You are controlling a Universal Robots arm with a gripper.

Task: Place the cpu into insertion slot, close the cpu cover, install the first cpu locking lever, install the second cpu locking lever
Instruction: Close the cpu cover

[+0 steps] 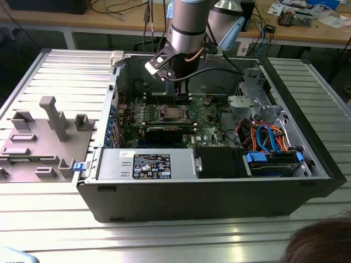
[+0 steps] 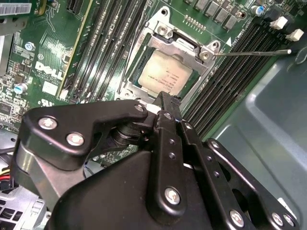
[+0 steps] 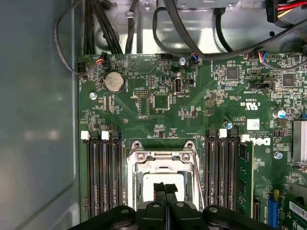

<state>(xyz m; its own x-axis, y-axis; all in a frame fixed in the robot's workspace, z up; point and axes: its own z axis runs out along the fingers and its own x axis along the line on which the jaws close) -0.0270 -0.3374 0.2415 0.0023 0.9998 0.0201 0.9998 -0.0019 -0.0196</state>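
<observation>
A ribbed aluminium work table (image 1: pixel 164 241) extends on all sides below the gripper (image 1: pixel 178 94), while a wooden bench (image 1: pixel 307 34) carrying loose cables (image 1: pixel 118 6) spans the room beyond it, under diffuse overhead light.

Open black metal computer case (image 1: pixel 219 192) lying on ribbed silver metal table (image 1: pixel 164 235). Inside: green circuit motherboard (image 3: pixel 158 110), silver power supply box (image 1: pixel 109 164) with black label, orange and blue cable bundle (image 1: pixel 263 137) toward exterior view's right. Round silver coin battery (image 3: pixel 114 82) on board, long black memory slots (image 3: pixel 103 177) nearby. Grey plastic fixture block (image 1: pixel 49 118) on table at exterior view's left of case.
</observation>
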